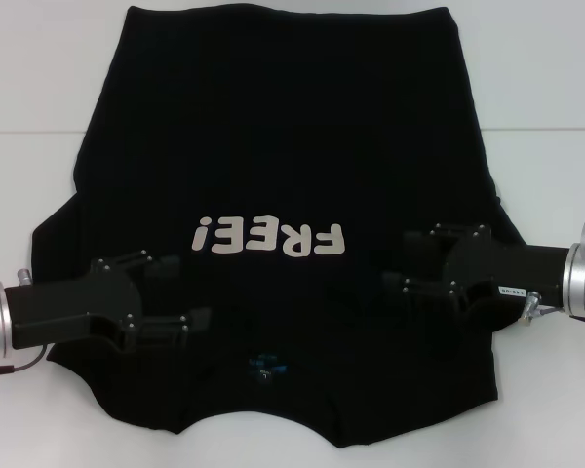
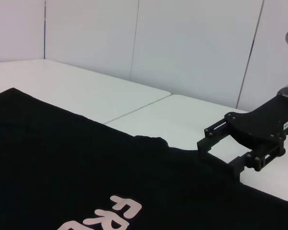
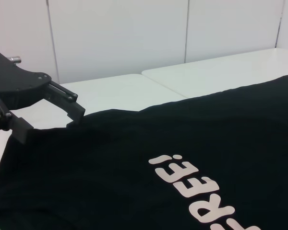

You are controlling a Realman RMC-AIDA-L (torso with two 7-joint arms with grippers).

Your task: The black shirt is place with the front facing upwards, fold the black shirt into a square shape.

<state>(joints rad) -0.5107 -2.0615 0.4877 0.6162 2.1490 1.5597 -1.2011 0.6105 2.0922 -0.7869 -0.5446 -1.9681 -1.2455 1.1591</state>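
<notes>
The black shirt point(image 1: 292, 166) lies flat on the white table, front up. Its white "FREE!" lettering point(image 1: 269, 237) reads upside down from the head view, and the small blue neck label point(image 1: 269, 368) is at the near edge. My left gripper point(image 1: 187, 291) is open, low over the shirt's near left shoulder area. My right gripper point(image 1: 398, 259) is open over the near right shoulder area. The left wrist view shows the right gripper point(image 2: 215, 155) at the shirt's edge with table showing between its fingers. In the right wrist view the left gripper point(image 3: 53, 125) is likewise open at the cloth's edge.
The white table point(image 1: 546, 97) shows bare surface on both sides of the shirt, with a seam point(image 1: 29, 132) running across it. White wall panels point(image 2: 192, 43) stand behind the table.
</notes>
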